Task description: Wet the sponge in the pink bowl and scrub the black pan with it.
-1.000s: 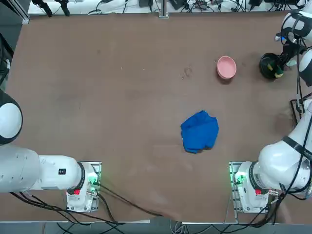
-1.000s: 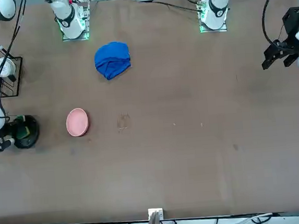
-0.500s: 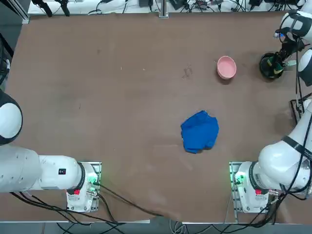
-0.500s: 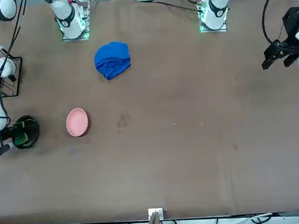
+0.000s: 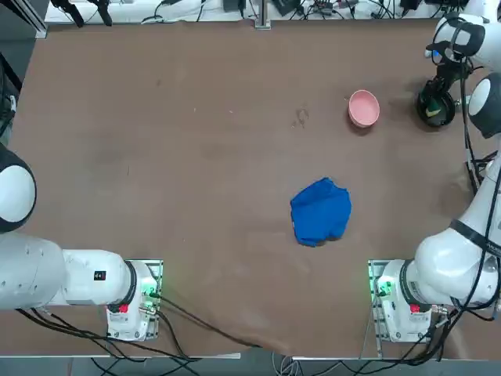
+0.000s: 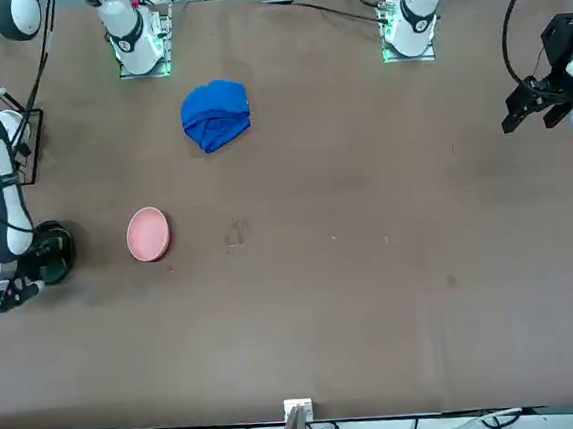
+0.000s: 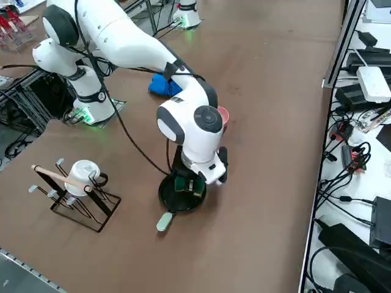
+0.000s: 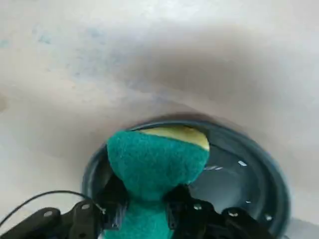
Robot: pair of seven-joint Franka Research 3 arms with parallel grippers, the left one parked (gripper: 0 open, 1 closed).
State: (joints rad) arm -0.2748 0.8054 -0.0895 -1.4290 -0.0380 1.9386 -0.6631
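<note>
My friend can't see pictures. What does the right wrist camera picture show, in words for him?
The right gripper has its two black fingers pinched shut on a squashed sponge with a green body and yellow top edge, holding it over the round black pan, with pale table behind it.

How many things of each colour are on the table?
Pink: 1, the bowl
Black: 2, the pan and the mug rack
Green and yellow: 1, the sponge, held in the right gripper
Blue: 1, the cloth
White: 1, the mug
Total: 6
</note>
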